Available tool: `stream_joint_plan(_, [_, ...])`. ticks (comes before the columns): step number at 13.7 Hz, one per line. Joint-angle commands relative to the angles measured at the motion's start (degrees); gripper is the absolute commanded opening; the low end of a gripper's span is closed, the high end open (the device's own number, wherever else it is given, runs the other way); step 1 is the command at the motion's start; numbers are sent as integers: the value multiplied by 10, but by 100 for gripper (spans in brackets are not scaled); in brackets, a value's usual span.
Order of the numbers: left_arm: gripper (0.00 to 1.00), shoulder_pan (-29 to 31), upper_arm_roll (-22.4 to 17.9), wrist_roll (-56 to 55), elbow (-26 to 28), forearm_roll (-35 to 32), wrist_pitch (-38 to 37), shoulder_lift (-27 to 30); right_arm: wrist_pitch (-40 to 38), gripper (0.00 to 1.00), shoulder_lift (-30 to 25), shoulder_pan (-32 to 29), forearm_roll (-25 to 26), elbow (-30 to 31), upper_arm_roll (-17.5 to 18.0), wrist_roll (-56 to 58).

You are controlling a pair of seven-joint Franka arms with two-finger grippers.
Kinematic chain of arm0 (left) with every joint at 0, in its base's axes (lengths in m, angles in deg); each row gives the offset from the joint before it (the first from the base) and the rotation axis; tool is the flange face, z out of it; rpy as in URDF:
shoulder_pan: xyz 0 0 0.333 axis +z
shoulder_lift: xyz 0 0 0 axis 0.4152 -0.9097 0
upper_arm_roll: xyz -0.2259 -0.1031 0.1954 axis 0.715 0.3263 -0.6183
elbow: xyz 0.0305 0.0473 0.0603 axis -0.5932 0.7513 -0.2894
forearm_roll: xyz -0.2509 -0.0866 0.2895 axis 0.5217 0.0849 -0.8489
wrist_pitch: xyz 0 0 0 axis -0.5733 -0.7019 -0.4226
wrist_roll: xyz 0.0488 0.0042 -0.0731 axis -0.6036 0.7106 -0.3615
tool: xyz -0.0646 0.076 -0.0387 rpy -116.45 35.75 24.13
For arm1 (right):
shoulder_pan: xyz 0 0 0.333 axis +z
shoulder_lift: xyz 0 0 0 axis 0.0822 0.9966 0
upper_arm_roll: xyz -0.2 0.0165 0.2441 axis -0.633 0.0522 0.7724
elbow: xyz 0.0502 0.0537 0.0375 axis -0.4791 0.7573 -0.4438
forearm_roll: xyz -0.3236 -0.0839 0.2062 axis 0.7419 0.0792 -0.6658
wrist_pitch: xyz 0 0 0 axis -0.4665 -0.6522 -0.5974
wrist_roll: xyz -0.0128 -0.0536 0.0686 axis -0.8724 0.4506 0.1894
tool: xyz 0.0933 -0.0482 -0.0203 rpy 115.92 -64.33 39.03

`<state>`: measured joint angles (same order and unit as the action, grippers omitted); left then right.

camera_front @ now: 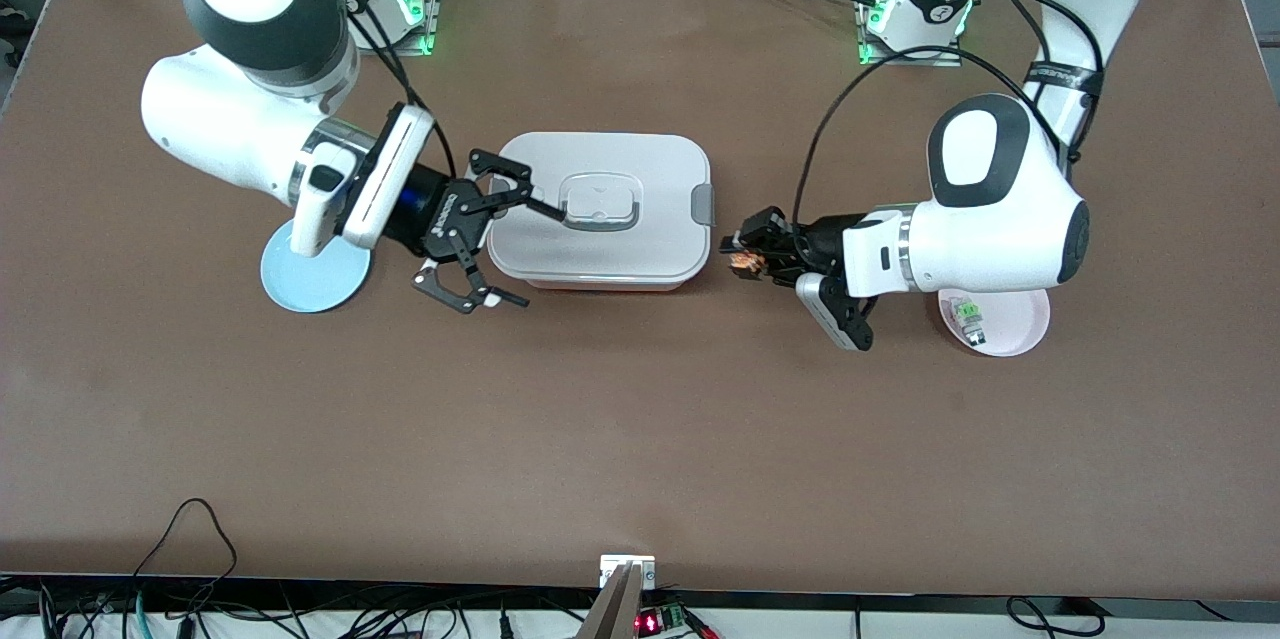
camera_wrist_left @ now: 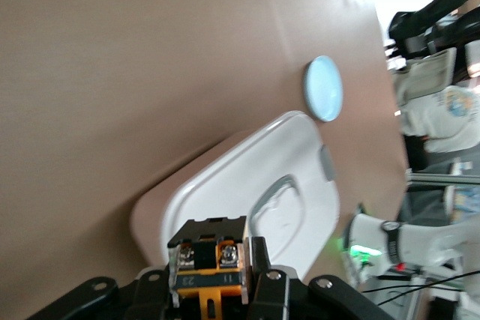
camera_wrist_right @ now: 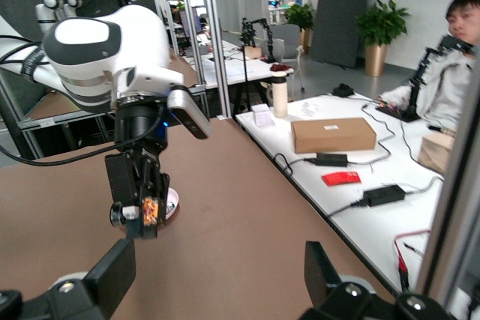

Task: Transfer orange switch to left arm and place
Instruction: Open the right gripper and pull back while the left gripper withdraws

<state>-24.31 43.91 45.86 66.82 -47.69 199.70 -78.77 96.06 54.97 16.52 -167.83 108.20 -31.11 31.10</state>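
Orange switch (camera_front: 743, 263) — pointing toward box (camera_front: 600, 209).

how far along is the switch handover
Done: the left gripper is shut on the orange switch, lifted beside the box, taken over from the right gripper. In hand: the right gripper is open at the box's other end. Left: the placing, likely ending on the pink plate.

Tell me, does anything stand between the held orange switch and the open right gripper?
Yes. The box sits on the table between the left gripper, shut on the orange switch, and the open right gripper.
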Motion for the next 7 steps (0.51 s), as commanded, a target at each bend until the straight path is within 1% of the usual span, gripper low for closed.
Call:
stream_joint_plan(1, [0,3,-4,-5,-1,-106,-5,-2,3,100,-4,-17,57,37,-20,-51])
stream_joint_plan(3, [0,10,-6,0,-1,-233,-22,-11,3,100,-4,-30,138,62,-28,-125])
stream_joint_plan(4, [0,20,-6,8,2,-296,-53,-12,2,100,-6,-44,199,72,-28,-169])
stream_joint_plan(5, [0,30,-6,41,2,-337,-93,-12,-4,100,-8,-52,255,75,-28,-214])
stream_joint_plan(6, [0,37,-7,85,2,-374,-99,-15,-15,100,-8,-59,310,75,-28,-259])
stream_joint_plan(7, [0,58,-7,147,1,-412,-100,-27,-20,100,-7,-63,365,74,-28,-314])
